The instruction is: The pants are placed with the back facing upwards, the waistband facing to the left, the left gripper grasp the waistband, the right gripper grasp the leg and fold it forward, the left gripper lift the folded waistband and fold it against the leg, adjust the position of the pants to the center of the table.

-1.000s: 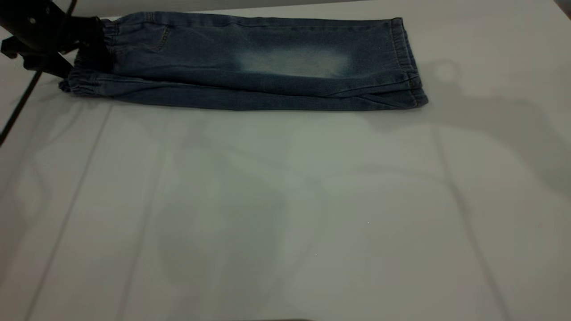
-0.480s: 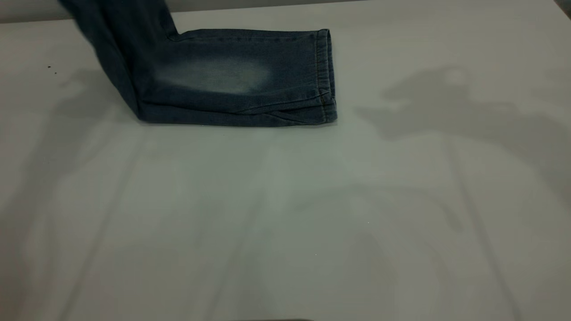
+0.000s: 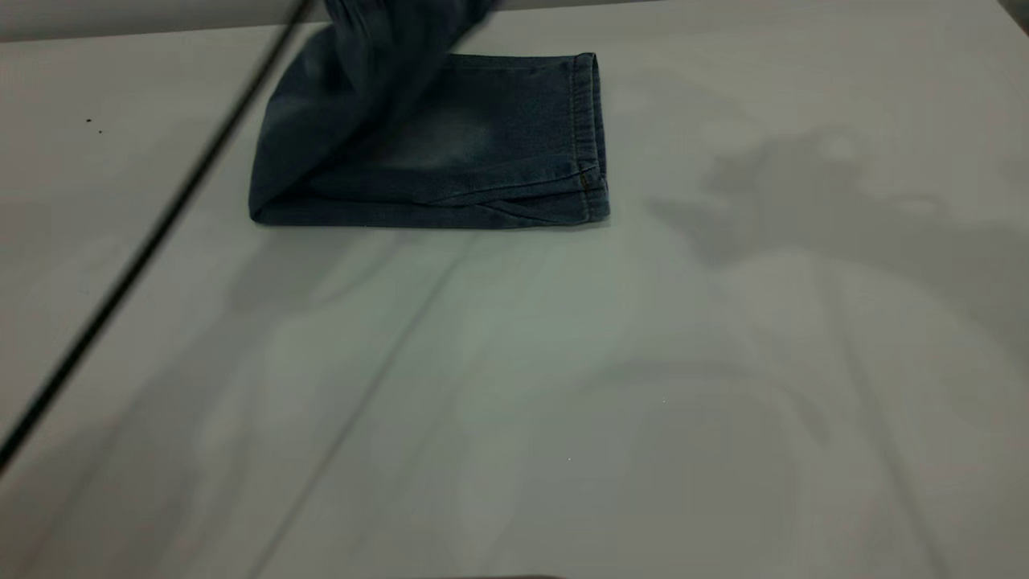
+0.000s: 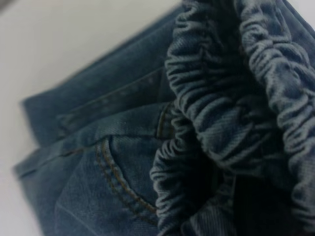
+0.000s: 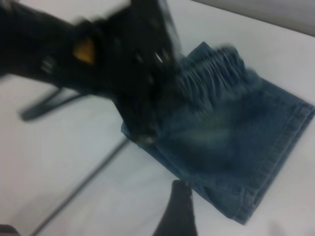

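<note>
The pants (image 3: 498,173) lie folded lengthwise at the back of the table (image 3: 563,386). The leg (image 3: 514,121) with its pale patch rests flat, hem to the right. The gathered waistband (image 3: 394,32) hangs lifted above the leg's left half, tilted to the right. In the right wrist view my left gripper (image 5: 165,93) is shut on the waistband (image 5: 211,69); the left wrist view is filled by the waistband (image 4: 231,98) above a back pocket (image 4: 118,172). My left gripper is out of the exterior view. Only a dark part of my right gripper (image 5: 179,214) shows, just off the leg's near edge.
A thin black cable (image 3: 145,249) from the left arm runs diagonally across the left side of the table. Two small dark specks (image 3: 93,125) lie at the far left. Arm shadows fall on the right of the tabletop.
The waistband was lifted from the table's far left and carried right, over the leg. The pants slid left about a second ago. The cable has swung into view.
</note>
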Robot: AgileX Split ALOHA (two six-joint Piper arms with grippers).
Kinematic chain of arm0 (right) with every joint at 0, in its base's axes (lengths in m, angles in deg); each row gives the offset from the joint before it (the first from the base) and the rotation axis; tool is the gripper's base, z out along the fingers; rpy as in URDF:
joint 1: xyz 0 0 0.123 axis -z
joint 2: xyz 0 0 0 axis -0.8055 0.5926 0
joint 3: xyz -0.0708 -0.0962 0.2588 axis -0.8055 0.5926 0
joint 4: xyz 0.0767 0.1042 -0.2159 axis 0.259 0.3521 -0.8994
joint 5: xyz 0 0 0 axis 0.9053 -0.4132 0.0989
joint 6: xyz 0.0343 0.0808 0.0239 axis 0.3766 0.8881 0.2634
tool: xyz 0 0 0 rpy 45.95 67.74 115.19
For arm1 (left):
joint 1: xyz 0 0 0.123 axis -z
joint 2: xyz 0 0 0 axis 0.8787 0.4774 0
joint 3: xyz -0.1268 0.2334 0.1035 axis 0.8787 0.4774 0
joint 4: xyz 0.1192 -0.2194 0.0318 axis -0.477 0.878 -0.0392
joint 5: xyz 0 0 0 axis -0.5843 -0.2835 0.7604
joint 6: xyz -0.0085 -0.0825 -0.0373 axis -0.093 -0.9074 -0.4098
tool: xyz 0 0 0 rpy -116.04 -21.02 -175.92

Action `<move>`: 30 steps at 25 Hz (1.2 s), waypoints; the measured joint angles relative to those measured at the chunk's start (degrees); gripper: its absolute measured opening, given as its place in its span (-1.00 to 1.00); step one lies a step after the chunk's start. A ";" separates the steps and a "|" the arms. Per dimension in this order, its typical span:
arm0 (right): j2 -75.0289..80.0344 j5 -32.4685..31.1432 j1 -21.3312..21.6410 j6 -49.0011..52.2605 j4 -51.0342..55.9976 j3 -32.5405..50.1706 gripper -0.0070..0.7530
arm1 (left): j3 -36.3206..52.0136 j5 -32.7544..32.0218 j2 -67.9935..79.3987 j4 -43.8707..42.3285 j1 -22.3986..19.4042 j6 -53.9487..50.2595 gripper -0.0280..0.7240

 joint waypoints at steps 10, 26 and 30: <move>-0.85 -2.22 0.00 0.00 0.00 0.00 0.55 | -0.09 0.99 9.54 -14.06 0.41 -7.31 0.59; -0.85 -3.50 0.00 0.00 0.00 0.00 0.52 | -1.87 -22.53 12.94 -13.64 0.62 -18.21 0.59; -3.18 -3.50 0.00 -0.07 -0.18 0.00 0.52 | -8.49 -30.79 10.04 -13.64 0.62 -18.27 0.59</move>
